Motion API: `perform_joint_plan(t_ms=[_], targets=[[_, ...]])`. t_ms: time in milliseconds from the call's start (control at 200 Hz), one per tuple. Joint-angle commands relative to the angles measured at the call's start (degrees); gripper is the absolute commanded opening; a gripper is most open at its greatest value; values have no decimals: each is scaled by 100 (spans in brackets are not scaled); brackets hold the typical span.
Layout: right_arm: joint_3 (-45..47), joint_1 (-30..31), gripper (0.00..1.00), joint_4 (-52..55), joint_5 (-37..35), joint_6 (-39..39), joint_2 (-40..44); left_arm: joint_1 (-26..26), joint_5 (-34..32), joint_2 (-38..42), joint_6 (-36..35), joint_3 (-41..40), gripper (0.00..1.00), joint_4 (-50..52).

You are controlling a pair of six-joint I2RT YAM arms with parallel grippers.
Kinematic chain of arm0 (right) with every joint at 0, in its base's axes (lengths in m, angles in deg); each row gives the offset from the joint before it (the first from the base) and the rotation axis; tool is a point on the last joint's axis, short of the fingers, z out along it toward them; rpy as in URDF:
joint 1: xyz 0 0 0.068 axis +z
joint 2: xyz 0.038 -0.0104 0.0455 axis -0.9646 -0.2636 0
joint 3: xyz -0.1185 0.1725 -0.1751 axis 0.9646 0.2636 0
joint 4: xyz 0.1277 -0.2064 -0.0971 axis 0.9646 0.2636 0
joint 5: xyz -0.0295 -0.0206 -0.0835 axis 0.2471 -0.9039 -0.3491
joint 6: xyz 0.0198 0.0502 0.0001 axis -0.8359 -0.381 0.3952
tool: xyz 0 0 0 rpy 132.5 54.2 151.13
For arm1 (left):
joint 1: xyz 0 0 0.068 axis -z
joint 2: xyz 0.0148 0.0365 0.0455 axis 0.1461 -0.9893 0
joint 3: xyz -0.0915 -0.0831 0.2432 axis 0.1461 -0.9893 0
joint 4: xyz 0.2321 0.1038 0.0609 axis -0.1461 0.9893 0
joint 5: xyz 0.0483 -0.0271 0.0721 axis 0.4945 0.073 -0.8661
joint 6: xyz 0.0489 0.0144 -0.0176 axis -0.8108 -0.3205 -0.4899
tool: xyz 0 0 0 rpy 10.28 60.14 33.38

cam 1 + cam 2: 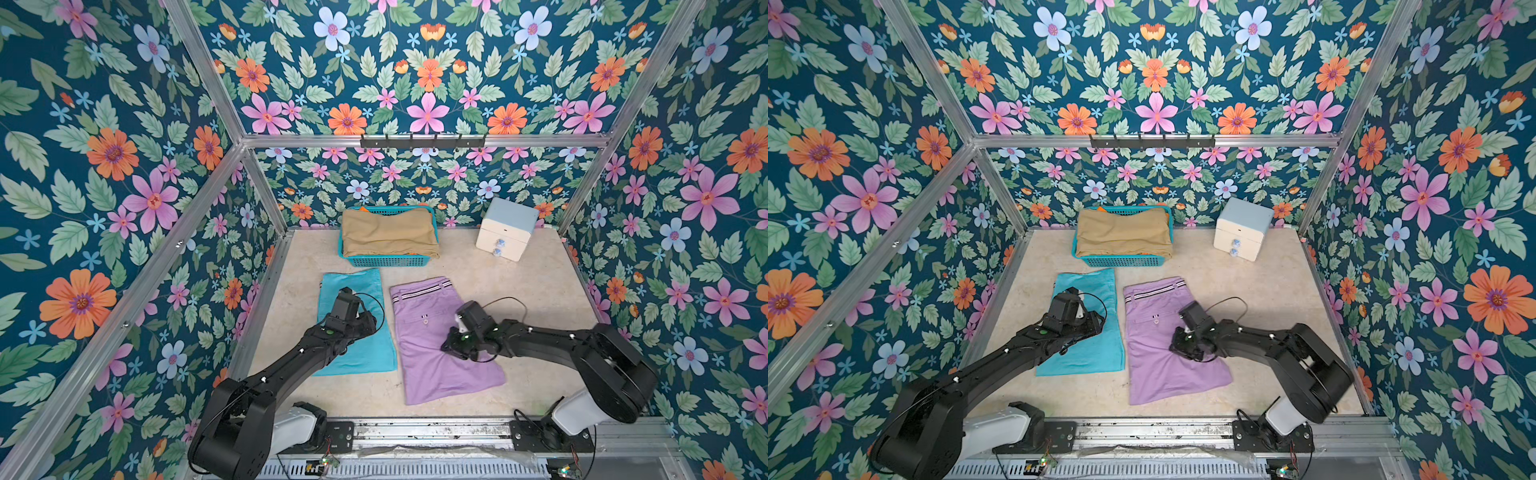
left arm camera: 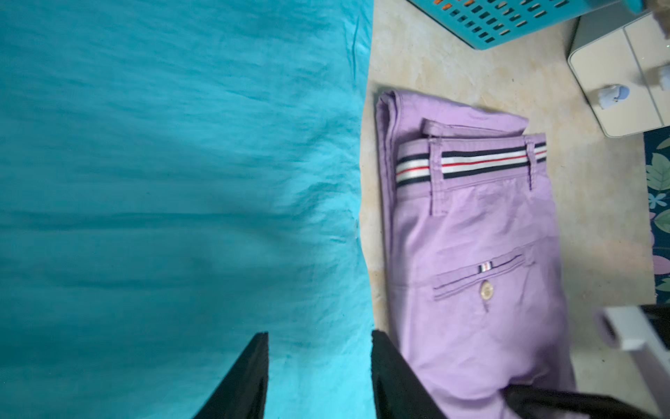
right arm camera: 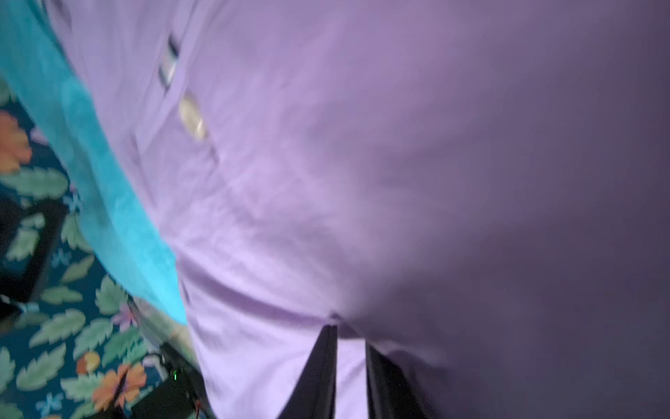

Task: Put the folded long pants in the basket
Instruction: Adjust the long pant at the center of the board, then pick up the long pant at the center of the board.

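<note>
My right fingers [image 3: 315, 381] pinch a fold of the lilac pants [image 1: 432, 374], which lie mid-surface with their long axis running from the near edge toward the basket [image 1: 386, 261] at the far edge. My left fingers [image 2: 246, 384] hang apart over the turquoise pants [image 1: 353, 286] alongside.
</note>
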Motion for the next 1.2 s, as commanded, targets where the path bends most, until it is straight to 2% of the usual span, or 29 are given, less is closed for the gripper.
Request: perform_joint_plan(t_ms=[0,65,180,290,355,415,475,540,580,605,670,765,820,960,1065,1195], targets=[[50,-1079,28,1871,-811,858,543,3,17,-49,153,-117,51,-21],[-83,-1483,38,1776,-544,1092,925,6,249,-228,216,-213,50,-135],[-495,-1369,45,1720,-89,1121,1307,97,509,-603,515,-500,48,-507],[-243,-1126,48,1323,348,557,1696,427,1097,-1277,1176,-781,47,-1632],[71,-909,50,1049,358,124,1966,761,1438,-1832,1794,-753,48,-2730],[360,-649,51,917,243,-285,2240,1136,1557,-2369,2294,-445,51,-3556],[675,-332,55,671,107,-795,2547,1514,1674,-2915,2483,232,55,-3810],[1013,132,61,336,-236,-1403,2851,1775,1955,-3313,2467,1075,55,-3765],[1207,473,69,-13,-474,-1729,2963,1836,2026,-3357,2384,1390,55,-3676],[1306,652,77,-227,-573,-1898,2980,1842,1986,-3307,2287,1521,56,-3509],[1430,984,79,-615,-763,-2223,2858,1818,1602,-2991,1778,1749,59,-2721],[1427,1192,79,-1060,-869,-2333,2323,1794,713,-2517,905,2008,63,-1277],[1295,1191,79,-1118,-899,-2282,1961,1689,521,-2326,598,2056,65,-819],[1180,1210,75,-2043,-805,-2609,805,1180,399,-1769,189,1797,65,-457],[887,1245,73,-2267,-753,-2647,42,763,371,-1404,46,1582,65,-328],[802,1263,60,-2830,-625,-2876,-686,461,420,-1186,-89,1445,65,-221]])
